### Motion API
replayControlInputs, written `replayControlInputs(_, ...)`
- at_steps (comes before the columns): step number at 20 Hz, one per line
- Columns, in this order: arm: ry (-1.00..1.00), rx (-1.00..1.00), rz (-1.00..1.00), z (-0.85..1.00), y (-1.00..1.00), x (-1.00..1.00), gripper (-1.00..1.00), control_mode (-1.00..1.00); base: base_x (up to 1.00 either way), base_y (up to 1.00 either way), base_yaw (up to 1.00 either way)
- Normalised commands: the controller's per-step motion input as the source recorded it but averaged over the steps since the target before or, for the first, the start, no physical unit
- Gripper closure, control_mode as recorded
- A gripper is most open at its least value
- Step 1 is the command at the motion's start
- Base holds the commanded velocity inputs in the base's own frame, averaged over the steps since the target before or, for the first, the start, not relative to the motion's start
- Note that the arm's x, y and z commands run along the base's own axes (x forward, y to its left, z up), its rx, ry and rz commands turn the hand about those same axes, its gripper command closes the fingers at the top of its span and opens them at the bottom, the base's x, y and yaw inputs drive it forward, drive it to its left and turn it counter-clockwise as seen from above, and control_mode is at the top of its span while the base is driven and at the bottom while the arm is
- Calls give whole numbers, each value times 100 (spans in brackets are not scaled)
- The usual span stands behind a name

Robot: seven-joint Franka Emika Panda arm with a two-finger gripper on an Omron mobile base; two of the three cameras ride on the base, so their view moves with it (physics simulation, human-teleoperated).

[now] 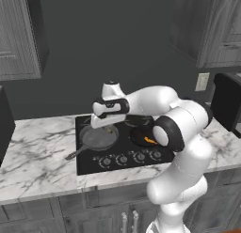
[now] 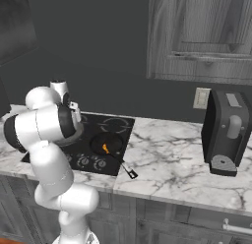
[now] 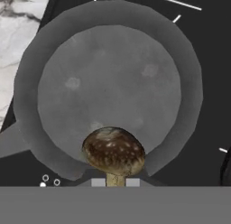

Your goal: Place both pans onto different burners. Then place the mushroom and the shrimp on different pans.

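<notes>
On the black cooktop (image 1: 123, 150) we see both pans. Our gripper (image 3: 115, 182) grips the mushroom (image 3: 114, 151) above the grey skillet (image 3: 108, 90); the shrimp (image 2: 105, 149) lies in the black pan (image 2: 109, 145).

matt grey skillet (image 3: 113, 78); glossy black cooktop (image 1: 117, 154); veined marble counter (image 2: 167, 164)

The glossy white robot arm (image 1: 181, 147) is built of rounded, bulbous segments, with black rings at its joints and a black band around its white hand (image 1: 109, 108).
</notes>
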Motion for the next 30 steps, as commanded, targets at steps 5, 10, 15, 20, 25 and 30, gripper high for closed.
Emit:
replayControlInputs(5, 0, 0, 0, -38, 25, 19, 100, -100, 0, 0, 0)
replayControlInputs(10, 0, 0, 0, -33, 19, 19, 100, -100, 0, 0, 0)
replayControlInputs(15, 0, 0, 0, -24, 4, 15, 100, -100, 0, 0, 0)
replayControlInputs(20, 0, 0, 0, -23, 2, 14, 100, -100, 0, 0, 0)
replayControlInputs(25, 0, 0, 0, -21, 5, 12, 100, -100, 0, 0, 0)
replayControlInputs(30, 1, 0, 0, -1, 1, 1, -100, -100, 0, 0, 0)
